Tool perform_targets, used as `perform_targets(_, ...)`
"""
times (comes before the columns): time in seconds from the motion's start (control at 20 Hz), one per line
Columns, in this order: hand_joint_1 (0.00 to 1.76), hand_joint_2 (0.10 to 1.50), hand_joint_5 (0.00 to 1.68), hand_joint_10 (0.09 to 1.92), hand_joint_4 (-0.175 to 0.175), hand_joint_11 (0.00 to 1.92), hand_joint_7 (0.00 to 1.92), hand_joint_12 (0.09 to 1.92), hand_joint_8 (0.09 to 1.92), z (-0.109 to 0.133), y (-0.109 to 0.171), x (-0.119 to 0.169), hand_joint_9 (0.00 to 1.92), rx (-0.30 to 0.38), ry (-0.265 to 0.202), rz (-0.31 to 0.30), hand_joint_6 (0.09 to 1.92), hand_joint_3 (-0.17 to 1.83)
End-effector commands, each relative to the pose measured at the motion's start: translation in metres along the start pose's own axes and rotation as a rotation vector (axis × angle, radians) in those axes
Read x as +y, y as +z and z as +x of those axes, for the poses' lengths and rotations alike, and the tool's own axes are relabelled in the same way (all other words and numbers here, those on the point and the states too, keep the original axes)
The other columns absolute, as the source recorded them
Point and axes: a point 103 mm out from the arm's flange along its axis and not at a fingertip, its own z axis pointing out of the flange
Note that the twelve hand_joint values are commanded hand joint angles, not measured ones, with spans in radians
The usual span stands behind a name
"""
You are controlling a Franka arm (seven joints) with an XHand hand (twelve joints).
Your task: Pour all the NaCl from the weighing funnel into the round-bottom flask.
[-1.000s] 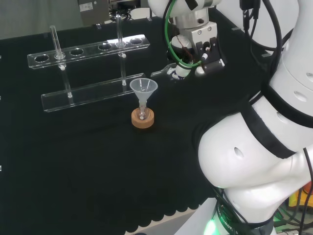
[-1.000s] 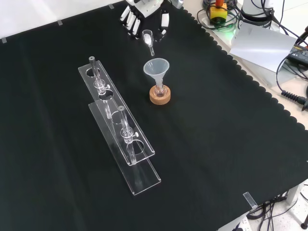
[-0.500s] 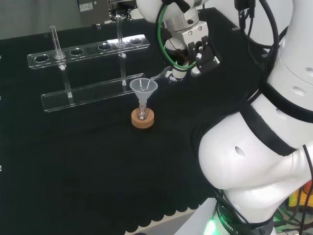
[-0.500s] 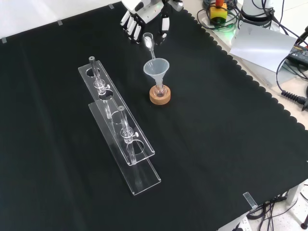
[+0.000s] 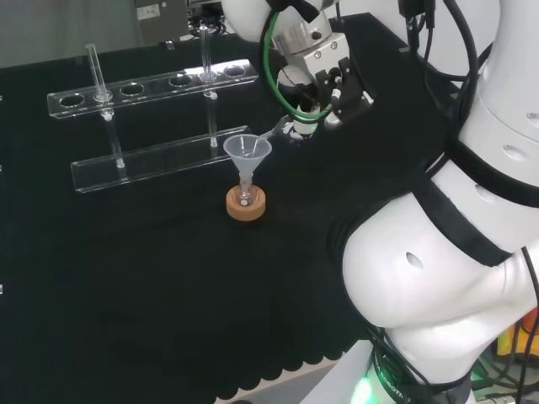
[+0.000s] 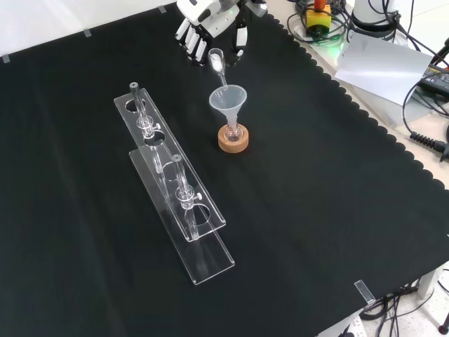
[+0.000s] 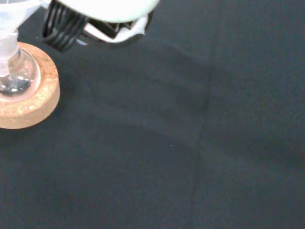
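- Head view: the robot hand (image 5: pixel 324 84) holds the weighing funnel (image 5: pixel 282 129), its fingers curled round the wide end. The narrow spout points away from the robot hand toward the plastic funnel (image 5: pixel 247 151), with its tip at that funnel's rim.
- Head view: the plastic funnel sits in the neck of the round-bottom flask (image 5: pixel 245 195), which rests on a cork ring (image 5: pixel 246 204) on the tabletop (image 5: pixel 168 278), below and ahead of the robot hand. A clear tube rack (image 5: pixel 152 114) stands beyond the flask, well apart from the robot hand.
- Front view: the robot hand (image 6: pixel 203 21) pinches the weighing funnel (image 6: pixel 217 63), which is tilted with its spout down. The spout tip reaches the mouth of the plastic funnel (image 6: pixel 228 102) just beneath the robot hand.
- Front view, procedure: judged from the tilt, pouring is at its start. Keep the spout tip inside the plastic funnel's rim, raise the wide end gradually, and hold the tilt until no white powder is left in the weighing funnel. Avoid pushing the plastic funnel sideways; the flask merely rests on its cork ring (image 6: pixel 233 139) and could tip.
- Wrist view: the flask (image 7: pixel 14 71) on its cork ring (image 7: pixel 28 102) lies at the left edge of the view, off to the side of the hand. How much NaCl is in the flask cannot be told.
- Markings: no readable writing appears on the glassware, rack or tabletop.
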Motion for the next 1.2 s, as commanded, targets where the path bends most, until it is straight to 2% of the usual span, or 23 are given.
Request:
perform_targets(0.05,1.10,0.66,1.10,0.53,0.096,0.38,0.65,1.32,0.66,0.005,-0.006,0.000,0.78,-0.065,0.003,0.014,1.06,0.83)
perform_targets(1.2,1.10,0.66,1.10,0.53,0.112,0.38,0.63,1.32,0.65,0.018,-0.024,0.004,0.78,-0.220,0.007,0.064,1.05,0.82)
